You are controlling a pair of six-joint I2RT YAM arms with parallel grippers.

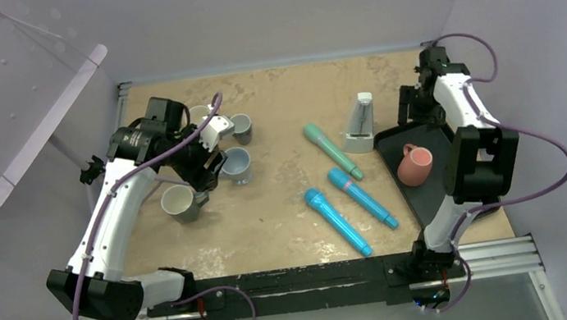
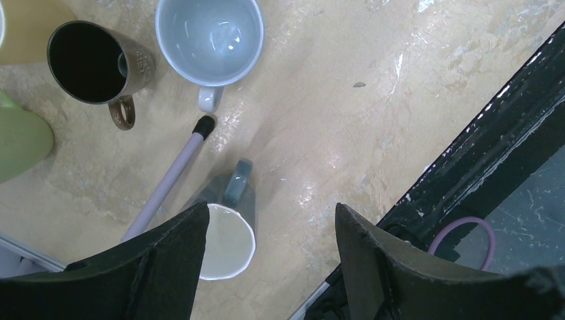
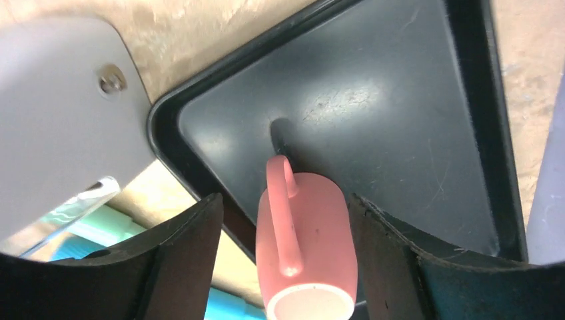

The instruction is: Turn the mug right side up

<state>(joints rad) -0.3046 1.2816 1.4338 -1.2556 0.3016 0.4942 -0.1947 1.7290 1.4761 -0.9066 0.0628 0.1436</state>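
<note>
A pink mug stands upside down in the black tray at the right. In the right wrist view the mug has its handle up and its white-rimmed base toward the camera. My right gripper hangs open above it, and in that view its fingers stand either side of the mug without touching it. My left gripper is open and empty over a group of mugs at the left. In its own view part of a grey mug and bare table lie between the fingers.
Left group: grey mug, light blue mug, dark mug, all mouth up. A lavender rod lies among them. A white metronome, a green microphone and two blue ones lie mid-table.
</note>
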